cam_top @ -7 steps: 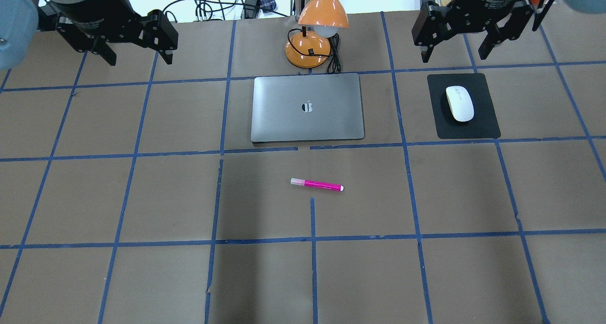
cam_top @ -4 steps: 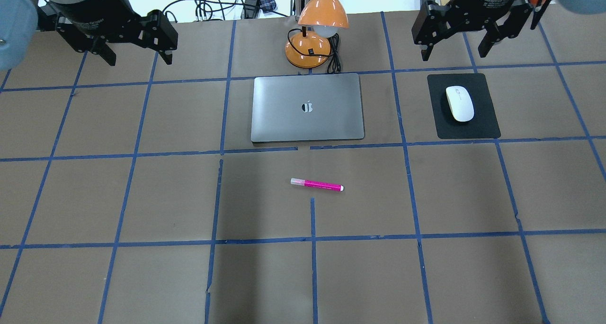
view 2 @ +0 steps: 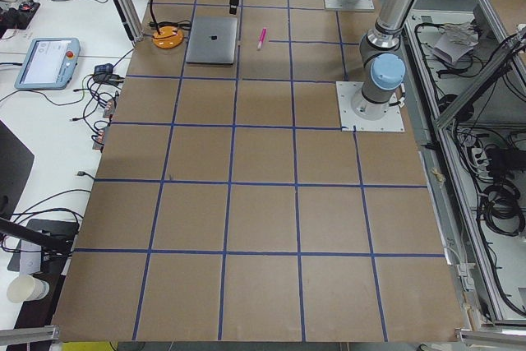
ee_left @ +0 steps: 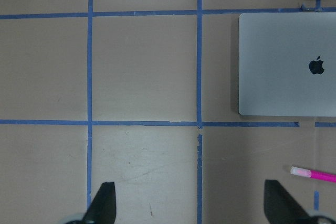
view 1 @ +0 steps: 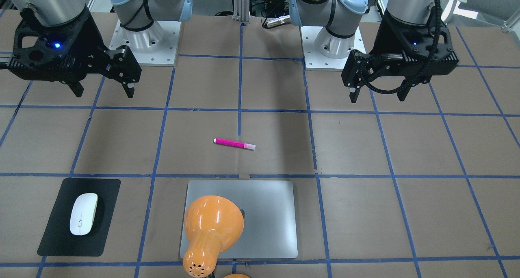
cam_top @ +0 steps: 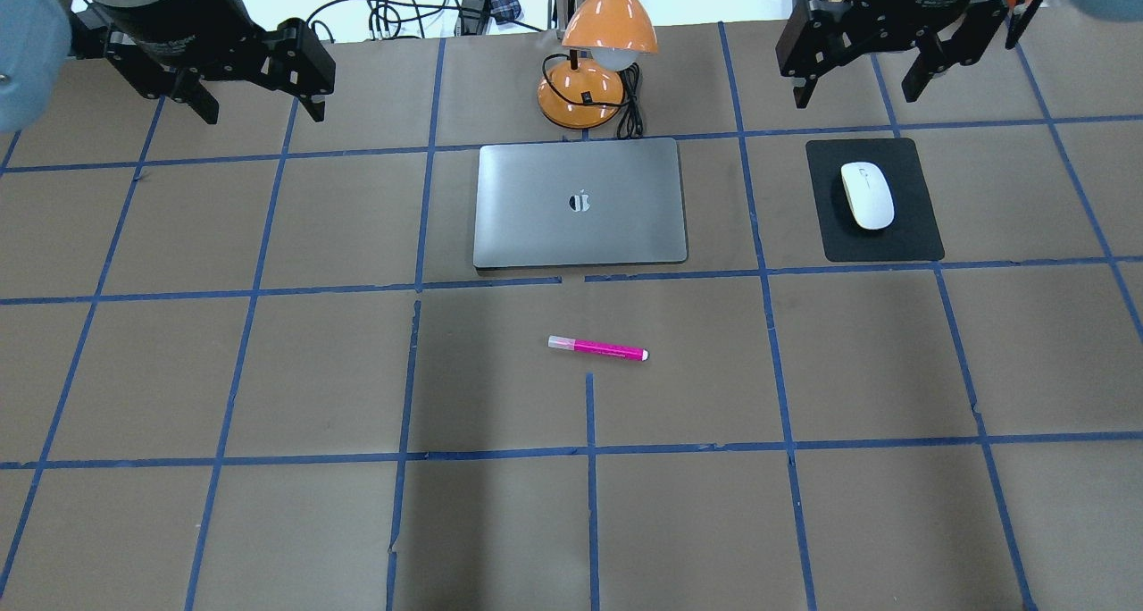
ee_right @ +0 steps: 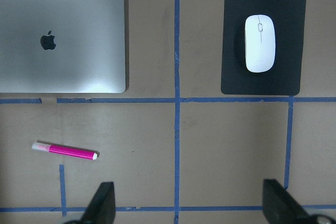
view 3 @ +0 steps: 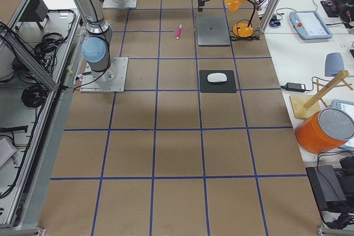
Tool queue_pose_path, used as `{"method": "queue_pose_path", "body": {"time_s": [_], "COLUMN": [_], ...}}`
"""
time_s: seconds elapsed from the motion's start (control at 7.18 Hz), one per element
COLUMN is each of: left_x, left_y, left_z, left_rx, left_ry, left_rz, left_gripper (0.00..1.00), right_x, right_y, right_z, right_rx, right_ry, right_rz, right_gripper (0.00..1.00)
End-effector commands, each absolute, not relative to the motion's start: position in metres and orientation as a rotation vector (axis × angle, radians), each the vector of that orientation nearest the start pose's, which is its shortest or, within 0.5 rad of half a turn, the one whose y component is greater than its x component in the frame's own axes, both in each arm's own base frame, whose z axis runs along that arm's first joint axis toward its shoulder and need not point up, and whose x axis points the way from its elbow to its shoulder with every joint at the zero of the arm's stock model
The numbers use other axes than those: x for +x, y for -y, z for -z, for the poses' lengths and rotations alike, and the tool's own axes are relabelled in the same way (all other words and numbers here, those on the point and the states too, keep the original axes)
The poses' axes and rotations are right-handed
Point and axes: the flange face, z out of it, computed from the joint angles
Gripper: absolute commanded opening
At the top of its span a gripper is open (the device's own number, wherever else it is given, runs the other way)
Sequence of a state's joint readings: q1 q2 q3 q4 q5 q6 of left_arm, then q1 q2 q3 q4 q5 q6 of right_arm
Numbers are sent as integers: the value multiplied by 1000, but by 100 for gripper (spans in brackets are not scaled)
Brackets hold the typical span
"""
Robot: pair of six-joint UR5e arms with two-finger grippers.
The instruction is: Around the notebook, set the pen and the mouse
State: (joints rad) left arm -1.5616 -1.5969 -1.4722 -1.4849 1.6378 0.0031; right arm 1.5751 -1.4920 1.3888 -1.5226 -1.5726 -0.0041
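**left gripper** [cam_top: 262, 102]
- Hangs above the table [cam_top: 268, 370] on the robot's left side, well apart from every task item.
- Stands with jaws spread wide and nothing between them.
- Shows, in the left wrist view, only bare table and blue tape [ee_left: 199, 77] between the two fingertips [ee_left: 102, 203].

**right gripper** [cam_top: 855, 93]
- Hangs above the table on the robot's right side, on the mouse's side of the layout.
- Touches nothing.
- Stands with jaws spread wide and empty, as in the right wrist view, with bare table between them.

**pen** [cam_top: 597, 348]
- Lies flat on the table on the robot's side of the notebook, apart from it.
- Runs roughly parallel to the notebook's near edge, pale end toward the robot's left.
- Sits just beside the end of a short tape line.

**mouse** [cam_top: 867, 196]
- Rests on the black mat [cam_top: 911, 236], to the robot's right of the notebook and well apart from it.
- Points its long axis away from the robot.
- Sits about in the middle of the mat.

**notebook** [cam_top: 536, 218]
- Lies closed and flat at mid-table, logo up.
- Sits between the pen on the robot's side and the orange desk lamp [cam_top: 610, 21] on the far side.
- Has the lamp's base just beside its far edge.
- Appears partly covered by the lamp's shade in the front-facing view.
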Motion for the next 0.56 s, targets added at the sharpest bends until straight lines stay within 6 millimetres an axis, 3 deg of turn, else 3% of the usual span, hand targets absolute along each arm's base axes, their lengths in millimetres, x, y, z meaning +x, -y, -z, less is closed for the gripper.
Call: {"method": "queue_pose_path", "body": {"time_s": [0.0, 0.42], "left_x": [-122, -122], "left_y": [518, 517], "left_z": [-534, -533], "left_rx": [-18, -18], "left_ry": [-3064, -3064], "left_rz": [244, 242], "left_gripper": [100, 100], "right_x": [136, 136], "right_y": [529, 529], "right_z": [-533, -533], "right_rx": [-8, 2], "right_ry": [-3128, -3128], "right_rz": [89, 89], "right_gripper": [100, 100]}}
